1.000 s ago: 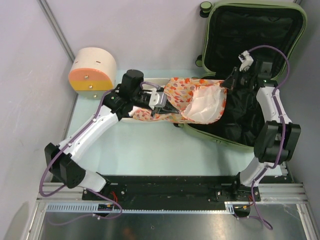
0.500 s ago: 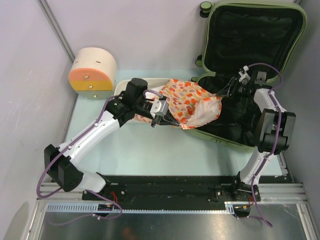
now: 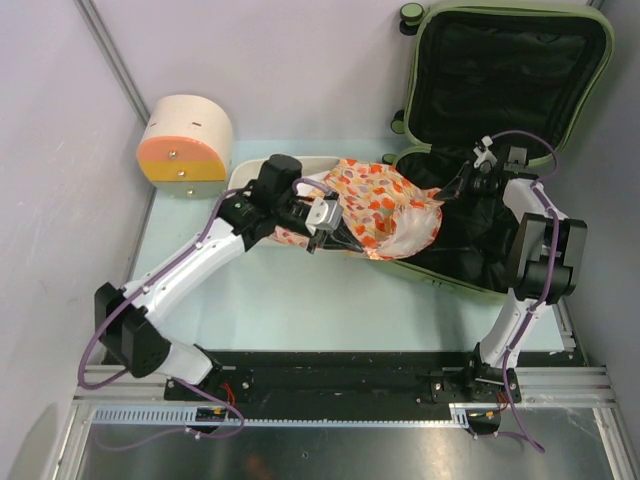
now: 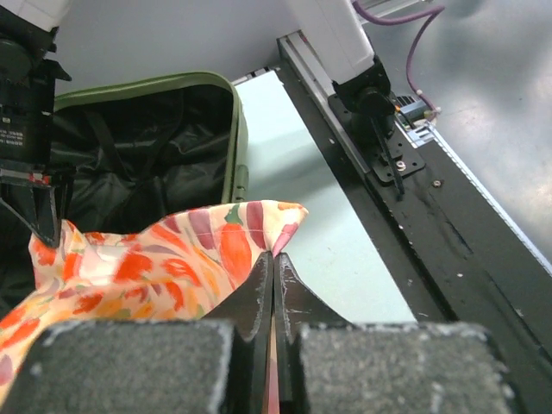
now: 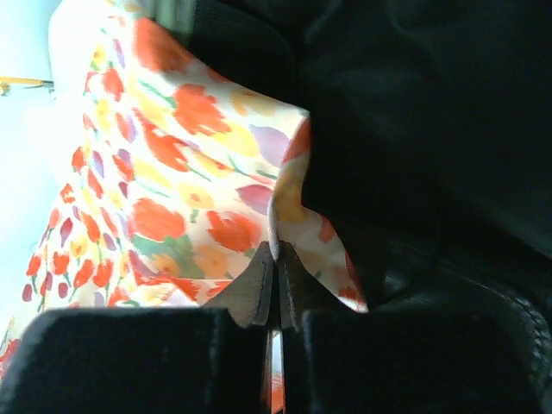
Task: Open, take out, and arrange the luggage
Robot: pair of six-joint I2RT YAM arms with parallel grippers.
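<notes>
Left end effector [image 3: 325, 222] and right end effector [image 3: 447, 190] each pinch one end of a floral cloth [image 3: 378, 203], seen from the top view. The cloth is stretched between them, so its long axis runs left to right. The luggage [image 3: 510, 75] lies open at the far right of the counter [image 3: 300, 290], its lid propped up behind the lower shell. The cloth's right end hangs over the lower shell's left rim. Its left end is already clear of the shell, over a white tub [image 3: 248, 172]. A round drawer box [image 3: 185, 140] stands well to the left.

From the left wrist view, the left end effector [image 4: 273, 259] is closed to a slit on a corner of the cloth [image 4: 172, 259]. The green rim of the luggage [image 4: 235, 138] lies beyond the cloth, and the right end effector [image 4: 39, 220] grips the opposite edge at the far left of this view.

From the right wrist view, the right end effector [image 5: 276, 254] is likewise closed tight on a fold of the cloth [image 5: 172, 198], with the black lining of the luggage [image 5: 431, 129] directly beneath and to the right.

Judging from this, the counter lies to the left of the shell, so the left arm is nearer the place to set the cloth down, and the right arm must carry its end leftward across the rim.
</notes>
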